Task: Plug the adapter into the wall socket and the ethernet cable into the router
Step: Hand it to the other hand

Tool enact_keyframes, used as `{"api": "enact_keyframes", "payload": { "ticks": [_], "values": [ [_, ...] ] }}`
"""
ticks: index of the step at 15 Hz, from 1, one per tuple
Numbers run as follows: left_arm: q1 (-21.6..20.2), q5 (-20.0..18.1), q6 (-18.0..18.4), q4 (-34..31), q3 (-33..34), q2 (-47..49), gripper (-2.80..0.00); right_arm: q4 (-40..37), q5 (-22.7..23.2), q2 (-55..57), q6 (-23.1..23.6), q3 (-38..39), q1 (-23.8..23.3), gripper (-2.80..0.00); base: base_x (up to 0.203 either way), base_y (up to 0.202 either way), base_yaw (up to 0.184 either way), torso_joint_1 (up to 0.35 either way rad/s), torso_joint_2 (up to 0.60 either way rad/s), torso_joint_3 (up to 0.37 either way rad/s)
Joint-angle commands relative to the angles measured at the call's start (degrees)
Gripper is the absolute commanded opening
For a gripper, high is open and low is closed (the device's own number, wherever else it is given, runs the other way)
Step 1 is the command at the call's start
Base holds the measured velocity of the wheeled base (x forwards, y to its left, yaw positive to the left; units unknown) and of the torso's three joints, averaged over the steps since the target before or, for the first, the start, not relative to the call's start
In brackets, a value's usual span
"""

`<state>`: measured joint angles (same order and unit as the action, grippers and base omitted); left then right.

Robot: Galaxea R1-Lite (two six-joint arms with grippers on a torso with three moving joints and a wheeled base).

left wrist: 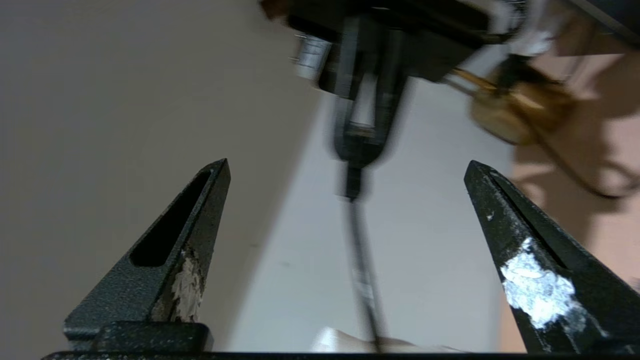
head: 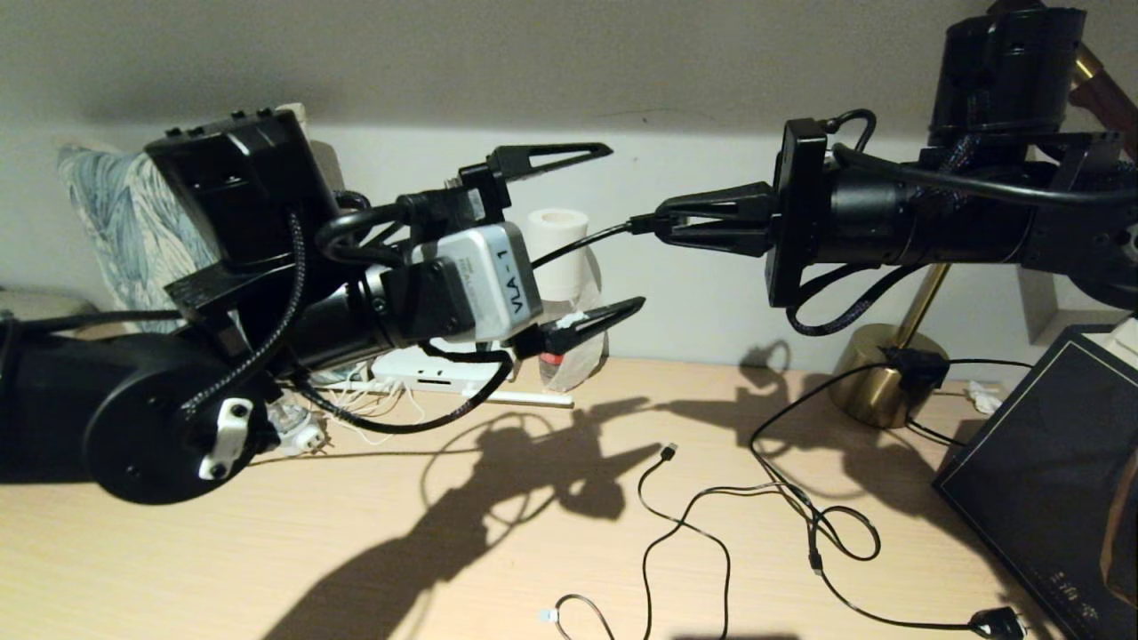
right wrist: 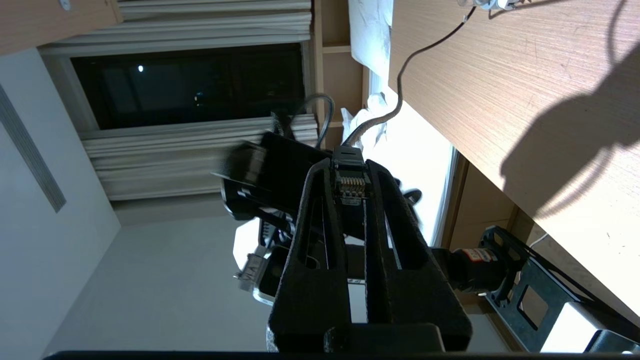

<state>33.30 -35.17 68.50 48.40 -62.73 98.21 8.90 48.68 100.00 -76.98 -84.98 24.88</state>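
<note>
I see a wooden desk (head: 267, 551) running along the pale wall, both arms raised above it. My left gripper (head: 587, 233) sits left of centre, pointing right, fingers (left wrist: 170, 250) spread wide, holding nothing. My right gripper (head: 653, 222) comes in from the right, pointing left, clamped on the ethernet cable (head: 578, 244); its clear connector (right wrist: 351, 184) is pinched at the fingertips, contacts visible in the right wrist view. The black cable runs left from the tips, passing between the open left fingers without touching them. The router (head: 427, 372) lies flat at the far edge of the desk below the left gripper, partly hidden by the arm. Brass lamp base (head: 876, 373) far right, dark box (head: 1049, 498) at the right edge. White paper roll (head: 560, 249) stands behind the left gripper. Thin black USB cable (head: 685, 524) loops on the near desk, black pronged plug (head: 996, 622) near right. Adapter and wall socket: I can't make out either.
</note>
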Motion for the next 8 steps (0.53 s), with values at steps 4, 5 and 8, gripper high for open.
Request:
{"api": "enact_keyframes", "payload": {
  "ticks": [4, 5, 8],
  "values": [
    [-0.2, -1.79, 3.37, 1.15, -3.36, 2.66, 0.0, 0.07, 0.35, 0.81, -1.43, -0.08, -0.01, -2.8, 0.0, 0.0, 0.0, 0.0, 0.0, 0.0],
    [-0.23, -1.82, 4.09, 1.59, -3.36, 3.14, 0.0, 0.14, 0.38, 0.81, -1.94, -0.1, -0.09, -2.8, 0.0, 0.0, 0.0, 0.0, 0.0, 0.0],
    [-0.26, -1.75, 4.45, 2.66, -3.45, 4.18, 0.0, 0.11, 1.6, 0.55, -2.47, -0.1, -0.27, -2.8, 0.0, 0.0, 0.0, 0.0, 0.0, 0.0]
  ]
}}
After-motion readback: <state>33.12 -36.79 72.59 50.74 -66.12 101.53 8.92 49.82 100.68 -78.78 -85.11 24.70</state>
